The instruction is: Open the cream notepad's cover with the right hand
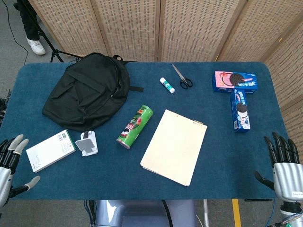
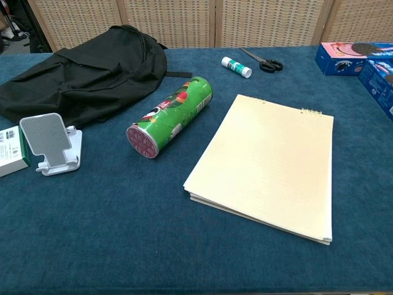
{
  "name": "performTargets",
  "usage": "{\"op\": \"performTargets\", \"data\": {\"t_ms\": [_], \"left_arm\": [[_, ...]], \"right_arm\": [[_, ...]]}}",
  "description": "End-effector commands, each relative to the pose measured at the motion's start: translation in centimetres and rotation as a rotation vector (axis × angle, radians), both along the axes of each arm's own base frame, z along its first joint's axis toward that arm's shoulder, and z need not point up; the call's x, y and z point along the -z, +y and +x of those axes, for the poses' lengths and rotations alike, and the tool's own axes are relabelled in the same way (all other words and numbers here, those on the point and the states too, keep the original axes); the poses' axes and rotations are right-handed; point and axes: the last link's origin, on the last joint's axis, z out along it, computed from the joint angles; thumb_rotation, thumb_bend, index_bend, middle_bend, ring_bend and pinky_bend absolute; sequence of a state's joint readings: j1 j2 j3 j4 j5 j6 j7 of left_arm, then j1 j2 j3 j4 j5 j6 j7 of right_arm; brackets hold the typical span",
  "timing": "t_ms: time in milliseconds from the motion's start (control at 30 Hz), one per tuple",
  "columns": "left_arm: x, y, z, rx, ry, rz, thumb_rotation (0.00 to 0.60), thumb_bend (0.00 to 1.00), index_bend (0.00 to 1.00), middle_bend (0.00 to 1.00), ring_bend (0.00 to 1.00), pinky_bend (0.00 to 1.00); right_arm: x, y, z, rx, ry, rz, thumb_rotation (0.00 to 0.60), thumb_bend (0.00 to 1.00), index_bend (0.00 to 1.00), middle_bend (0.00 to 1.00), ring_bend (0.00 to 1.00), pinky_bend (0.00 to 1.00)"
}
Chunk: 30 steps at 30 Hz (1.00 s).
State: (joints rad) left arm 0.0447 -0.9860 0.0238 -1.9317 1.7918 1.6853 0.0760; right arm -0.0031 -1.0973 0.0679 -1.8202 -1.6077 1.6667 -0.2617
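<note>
Blue carpet-like cloth is covering the table (image 1: 222, 165), with woven cane screens standing behind it. Near the middle the notepad (image 1: 174, 146) is lying flat and closed, a plain cream rectangle of smooth card. Its long axis is running from the near edge up and slightly rightward, with the small metal binding rings at the far end, pointing toward the scissors (image 1: 181, 76). Just left of it a green cylindrical can (image 1: 135, 126) is lying on its side, roughly parallel. Further left, a white phone stand (image 1: 87, 143) and a white box (image 1: 50, 150) are sitting below a soft black backpack (image 1: 87, 91). A glue stick (image 1: 167, 85) is lying beside the scissors, and two blue cookie boxes (image 1: 238, 94) are resting at the far right. Both hands are hovering at the near corners, well apart from the notepad: the right hand (image 1: 283, 168) and left hand (image 1: 9, 163) are spreading their fingers, holding nothing
</note>
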Motion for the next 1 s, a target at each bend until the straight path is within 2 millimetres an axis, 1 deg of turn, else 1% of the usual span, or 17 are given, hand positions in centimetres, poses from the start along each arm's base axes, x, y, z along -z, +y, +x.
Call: {"op": "performTargets", "data": {"t_ms": [33, 267, 367, 433, 600, 667, 767, 833, 900, 1000], "left_arm": [[0.0, 0.0, -0.1, -0.005, -0.001, -0.003, 0.600, 0.00, 0.00, 0.00, 0.00, 0.00], [-0.4, -0.3, -0.2, -0.011, -0.005, 0.012, 0.600, 0.00, 0.00, 0.00, 0.00, 0.00], [-0.6, -0.4, -0.2, -0.009, -0.014, 0.019, 0.600, 0.00, 0.00, 0.00, 0.00, 0.00], [-0.7, -0.5, -0.2, -0.006, -0.018, 0.021, 0.600, 0.00, 0.00, 0.00, 0.00, 0.00], [-0.9, -0.5, -0.3, -0.010, -0.025, 0.028, 0.600, 0.00, 0.00, 0.00, 0.00, 0.00], [-1.0, -0.5, -0.3, -0.011, -0.031, 0.030, 0.600, 0.00, 0.00, 0.00, 0.00, 0.00], [-1.3, -0.6, -0.4, -0.011, -0.042, 0.036, 0.600, 0.00, 0.00, 0.00, 0.00, 0.00], [-1.3, -0.6, -0.4, -0.013, -0.045, 0.036, 0.600, 0.00, 0.00, 0.00, 0.00, 0.00], [-1.3, -0.6, -0.5, -0.015, -0.044, 0.031, 0.600, 0.00, 0.00, 0.00, 0.00, 0.00], [-1.2, -0.4, -0.4, -0.016, -0.042, 0.018, 0.600, 0.00, 0.00, 0.00, 0.00, 0.00]], "right_arm": [[0.0, 0.0, 0.0, -0.003, -0.006, 0.001, 0.600, 0.00, 0.00, 0.00, 0.00, 0.00], [0.0, 0.0, 0.3, -0.034, -0.017, 0.017, 0.600, 0.00, 0.00, 0.00, 0.00, 0.00], [0.5, 0.0, 0.7, -0.087, -0.026, 0.052, 0.600, 0.00, 0.00, 0.00, 0.00, 0.00], [1.0, 0.1, 1.0, -0.121, -0.022, 0.079, 0.600, 0.00, 0.03, 0.00, 0.00, 0.00], [3.3, 0.0, 1.9, -0.199, 0.008, 0.171, 0.600, 0.00, 0.14, 0.00, 0.00, 0.00], [4.1, -0.1, 2.3, -0.231, 0.007, 0.208, 0.600, 0.00, 0.21, 0.00, 0.00, 0.00], [6.0, -0.5, 3.0, -0.313, 0.035, 0.275, 0.600, 0.00, 0.30, 0.00, 0.00, 0.00], [7.6, -0.8, 3.8, -0.356, 0.046, 0.322, 0.600, 0.02, 0.32, 0.00, 0.00, 0.00], [8.5, -1.0, 4.1, -0.370, 0.061, 0.349, 0.600, 0.05, 0.34, 0.00, 0.00, 0.00], [10.3, -1.5, 5.0, -0.393, 0.094, 0.417, 0.600, 0.05, 0.35, 0.00, 0.00, 0.00]]}}
